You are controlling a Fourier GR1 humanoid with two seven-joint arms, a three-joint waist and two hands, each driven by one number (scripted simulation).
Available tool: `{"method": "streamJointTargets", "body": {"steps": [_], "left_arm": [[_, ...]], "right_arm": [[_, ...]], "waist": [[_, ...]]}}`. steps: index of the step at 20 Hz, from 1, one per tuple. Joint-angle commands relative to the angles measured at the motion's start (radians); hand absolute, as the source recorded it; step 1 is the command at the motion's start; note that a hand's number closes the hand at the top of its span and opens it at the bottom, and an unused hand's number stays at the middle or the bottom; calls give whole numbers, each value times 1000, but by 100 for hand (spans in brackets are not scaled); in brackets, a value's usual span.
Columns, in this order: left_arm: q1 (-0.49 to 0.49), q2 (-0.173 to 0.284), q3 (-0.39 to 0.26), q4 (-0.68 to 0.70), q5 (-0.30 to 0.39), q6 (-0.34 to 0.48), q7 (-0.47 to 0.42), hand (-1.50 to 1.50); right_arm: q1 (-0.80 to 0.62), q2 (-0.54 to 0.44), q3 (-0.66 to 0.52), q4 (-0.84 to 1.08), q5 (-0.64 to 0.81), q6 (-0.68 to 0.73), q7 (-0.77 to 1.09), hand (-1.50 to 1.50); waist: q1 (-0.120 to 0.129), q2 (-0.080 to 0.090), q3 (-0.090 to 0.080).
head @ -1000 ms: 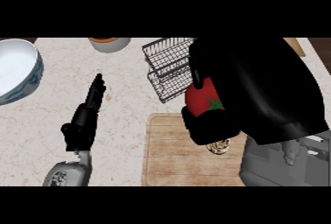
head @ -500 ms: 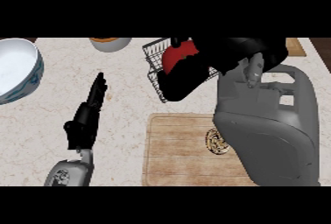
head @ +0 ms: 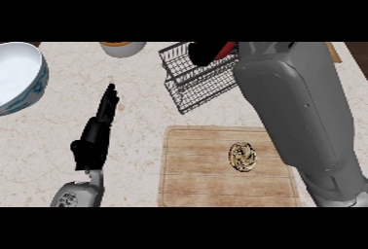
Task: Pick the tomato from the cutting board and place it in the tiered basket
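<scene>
Right forearm (head: 302, 116) stretches long up the right side of the view, grey shell covering the right edge of the cutting board (head: 201, 170) and reaching over the tiered basket (head: 188, 80). At the top, the right robot hand (head: 205, 50) is dark and mostly tucked behind its own forearm and the view's upper limit; its fingers look curled round the tomato (head: 227, 48), of which only a thin red sliver shows, slanting up and to the right, just over the basket's upper tier. Which way the tomato's stem points, I can't tell: too little of it is in sight.

The wire basket sits on the pale marbled worktop (head: 64, 126), tilted corner-down toward the board. On the wooden cutting board lies a small round brownish item (head: 242, 156), what it is can't be made out.

Over on the left, the left robot hand (head: 99, 129) rests above the worktop, fingers straight and together, pointing up the view, holding nothing. A white bowl with a blue patterned wall (head: 18, 75) sits at far left, and an orange-filled bowl (head: 122, 47) peeks in at the top.
</scene>
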State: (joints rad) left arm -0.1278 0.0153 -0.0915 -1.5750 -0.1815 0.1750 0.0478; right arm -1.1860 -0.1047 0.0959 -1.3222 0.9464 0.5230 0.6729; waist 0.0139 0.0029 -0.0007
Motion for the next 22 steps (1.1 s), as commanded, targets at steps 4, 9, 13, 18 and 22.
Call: {"method": "streamJointTargets", "body": {"steps": [4, 9, 13, 18, 22], "left_arm": [[14, -6, 4, 10, 4, -2, -36, 0], [-27, 21, 34, 17, 29, -30, 2, 0], [-53, 10, 36, 52, 22, -19, -8, 0], [19, 11, 20, 5, 8, -10, -21, 0], [26, 9, 14, -19, 7, -11, -9, 0]], "right_arm": [[3, -71, -18, 211, 51, -123, -172, 150], [-7, 43, -175, 339, -35, -266, -79, -150], [-50, 25, -255, 334, -133, -226, -112, -150], [-5, 23, -362, 275, -184, -424, -145, -150], [16, -27, -408, 215, -188, -445, -51, -150]], "waist": [[-3, 1, 0], [7, 6, 0], [-4, 1, 0], [-4, -1, 1], [-13, -6, 1]]}}
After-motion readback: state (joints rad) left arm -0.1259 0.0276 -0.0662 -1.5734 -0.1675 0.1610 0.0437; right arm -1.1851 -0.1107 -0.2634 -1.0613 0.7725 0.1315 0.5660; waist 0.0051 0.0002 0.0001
